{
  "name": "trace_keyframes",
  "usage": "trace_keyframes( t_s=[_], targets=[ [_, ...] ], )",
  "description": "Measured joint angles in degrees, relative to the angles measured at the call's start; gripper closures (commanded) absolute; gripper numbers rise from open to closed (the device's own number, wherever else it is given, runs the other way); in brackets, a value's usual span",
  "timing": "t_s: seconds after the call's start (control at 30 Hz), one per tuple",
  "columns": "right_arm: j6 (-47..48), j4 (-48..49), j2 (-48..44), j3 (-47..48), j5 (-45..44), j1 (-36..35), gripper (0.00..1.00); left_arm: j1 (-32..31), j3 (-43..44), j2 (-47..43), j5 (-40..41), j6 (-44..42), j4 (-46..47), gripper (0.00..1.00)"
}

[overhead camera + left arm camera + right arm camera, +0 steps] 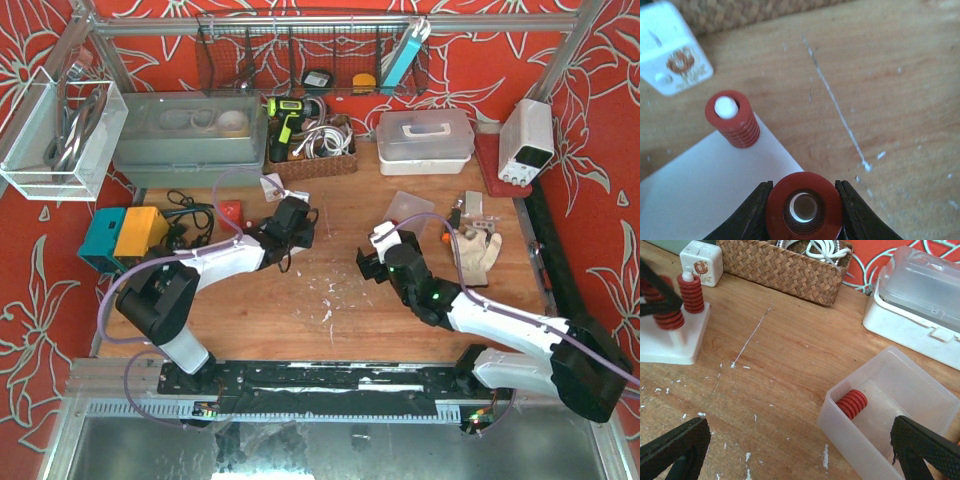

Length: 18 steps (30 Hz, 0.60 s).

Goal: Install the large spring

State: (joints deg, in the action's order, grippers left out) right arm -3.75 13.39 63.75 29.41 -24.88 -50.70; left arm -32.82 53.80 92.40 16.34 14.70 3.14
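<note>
Left fingers (747, 216), closest to view, clamp the large spring (812, 184) from both sides, above the white base (700, 190) on the wooden surface (890, 100). The spring stands upright, seen end-on, a white peg (804, 207) showing centred in its bore. Right fingers (675, 442) gape apart, well away.

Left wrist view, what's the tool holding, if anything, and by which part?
The left tool clamps the large red spring by its outer coils, on opposite sides. The right tool holds nothing.
</note>
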Motion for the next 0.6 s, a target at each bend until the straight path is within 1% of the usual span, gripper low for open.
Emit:
trace_keyframes(
  t_s=[0.13,0.2,0.27,0.37,0.5,0.53,0.6],
  targets=[
    [0.0,-0.55,0.81,0.92,0.02,0.0,0.01,0.0,-1.51,-0.2,-1.11,0.37,-2.67,0.9],
    [0.0,-0.79,1.16,1.42,0.0,0.0,0.01,-0.02,-1.9,-0.87,-1.42,0.37,-3.17,0.87],
    [0.02,-0.92,1.46,1.75,0.0,0.0,0.01,-0.02,-2.43,-1.9,-1.44,0.31,-2.89,0.83],
    [0.02,-1.03,1.7,1.77,0.0,0.0,0.01,0.0,-3.58,-2.56,-1.16,0.11,-0.61,0.8],
    [0.2,-1.14,1.9,1.77,-0.17,0.0,0.01,0.0,-3.78,-0.48,-1.11,0.07,1.16,0.74],
    [0.24,-1.18,1.9,1.79,-0.24,0.0,0.01,0.0,-3.65,0.35,-1.11,0.09,1.4,0.73],
    [0.37,-1.38,2.16,1.95,-0.52,0.0,0.01,0.0,-3.45,1.92,-1.14,0.09,1.77,0.64]
  ],
)
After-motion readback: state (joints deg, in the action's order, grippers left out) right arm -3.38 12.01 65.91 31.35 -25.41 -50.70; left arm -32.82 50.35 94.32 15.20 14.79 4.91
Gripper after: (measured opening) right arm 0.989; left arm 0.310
